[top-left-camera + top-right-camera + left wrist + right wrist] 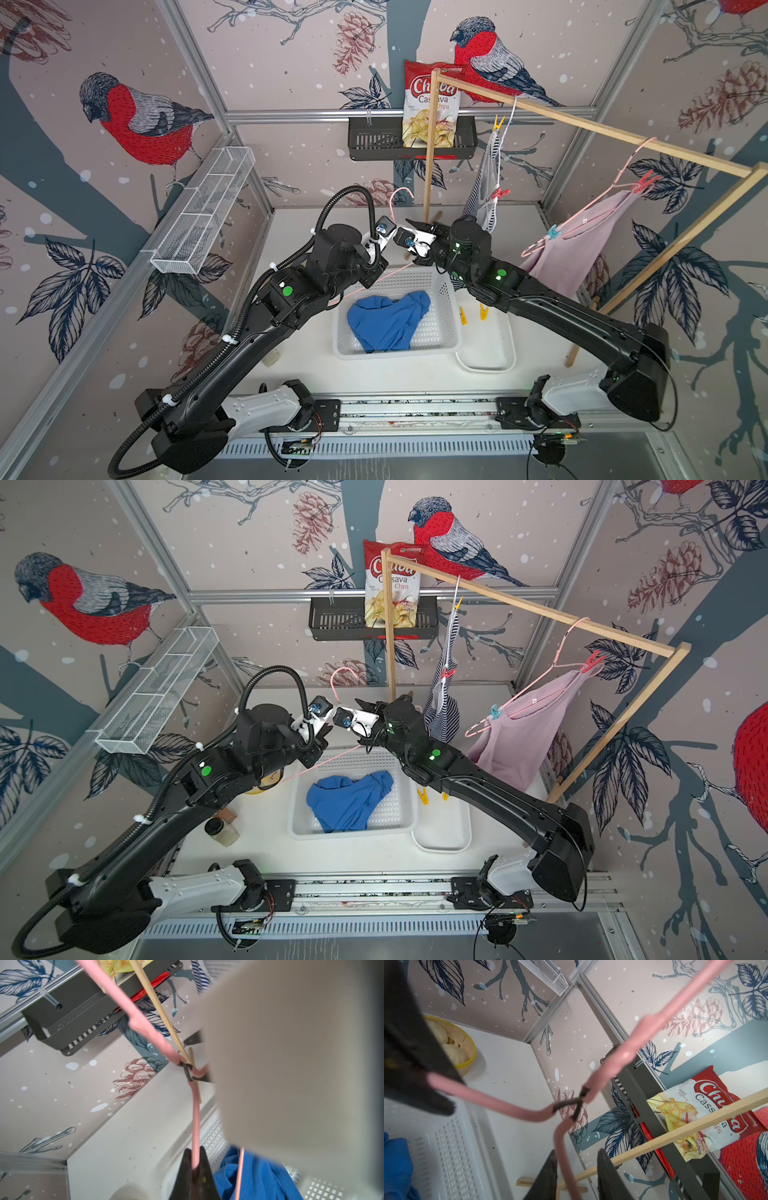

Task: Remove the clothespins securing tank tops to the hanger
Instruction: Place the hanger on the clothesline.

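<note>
Beyond the white basket (395, 354), the mauve tank top (582, 245) and striped tank top (482, 195) are hanging pinned, and the blue tank top (386, 324) is lying inside it. Above the basket, the left gripper (195, 1150) is clamping a bare pink hanger (195, 1115), and the right gripper (577, 1152) is straddling it (jaws apart). Two yellow clothespins (463, 316) are lying just beside the basket.

Chips bag (415, 120) in black wall shelf (374, 143); wire basket (203, 208) mounted apart.
</note>
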Controlling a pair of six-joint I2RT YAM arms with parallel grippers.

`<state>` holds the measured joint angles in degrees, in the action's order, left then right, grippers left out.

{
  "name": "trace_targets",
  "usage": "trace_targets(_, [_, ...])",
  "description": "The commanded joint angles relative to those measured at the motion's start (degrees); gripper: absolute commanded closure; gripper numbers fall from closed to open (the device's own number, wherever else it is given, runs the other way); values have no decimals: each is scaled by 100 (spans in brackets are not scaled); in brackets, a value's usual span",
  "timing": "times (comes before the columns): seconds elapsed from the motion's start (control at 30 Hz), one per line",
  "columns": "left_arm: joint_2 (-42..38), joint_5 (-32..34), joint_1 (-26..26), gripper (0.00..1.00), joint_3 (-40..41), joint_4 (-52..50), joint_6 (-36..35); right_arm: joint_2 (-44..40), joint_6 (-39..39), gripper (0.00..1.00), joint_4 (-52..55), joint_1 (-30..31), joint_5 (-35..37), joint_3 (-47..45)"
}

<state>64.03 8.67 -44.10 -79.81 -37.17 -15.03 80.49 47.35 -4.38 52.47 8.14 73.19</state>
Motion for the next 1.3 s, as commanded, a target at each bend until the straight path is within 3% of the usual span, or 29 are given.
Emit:
trace_targets(0.0, [-120, -669, -2, 100, 102, 88, -9, 58, 161, 75, -370, -8, -44, -60])
trace_targets(0.17, [-179, -1097, 1, 100, 124, -22, 34, 13, 208, 100, -537, -35, 44, -172])
trace_targets(0.23, [-193, -1309, 2, 93, 76, -144, 70, -67, 230, 100, -659, -51, 31, -300])
trace_targets(0.27, [-207, -1477, -1, 84, 63, -227, 77, -104, 244, 100, -707, -65, 8, -362])
trace_targets(0.3, [-229, -1609, 5, 61, 64, -293, 91, -148, 256, 100, -751, -75, -10, -419])
trace_targets(0.33, [-260, -1697, -2, 50, 70, -338, 140, -188, 272, 100, -793, -89, -29, -472])
trace_targets(0.47, [-388, -2317, 6, 26, 37, -648, 269, -396, 395, 100, -957, -166, -116, -715])
trace_targets(0.53, [-441, -2613, 11, 20, 34, -812, 328, -488, 462, 100, -959, -202, -161, -794])
trace_targets(0.6, [-453, -2386, 8, 17, -12, -963, 436, -596, 523, 100, -926, -224, -199, -870])
trace_targets(0.67, [-479, -2089, 6, 17, -7, -1095, 509, -705, 580, 100, -885, -228, -224, -939])
trace_targets(0.9, [-625, -1973, 7, 25, 48, -1585, 747, -1055, 644, 100, -920, -246, -59, -1166])
trace_targets(1.07, [-911, -1343, 11, 41, 104, -1714, 1057, -1261, 582, 100, -855, -237, 121, -1371])
trace_targets(1.27, [-947, -1314, 5, 63, 97, -1901, 1265, -1526, 573, 100, -774, -242, 203, -1556])
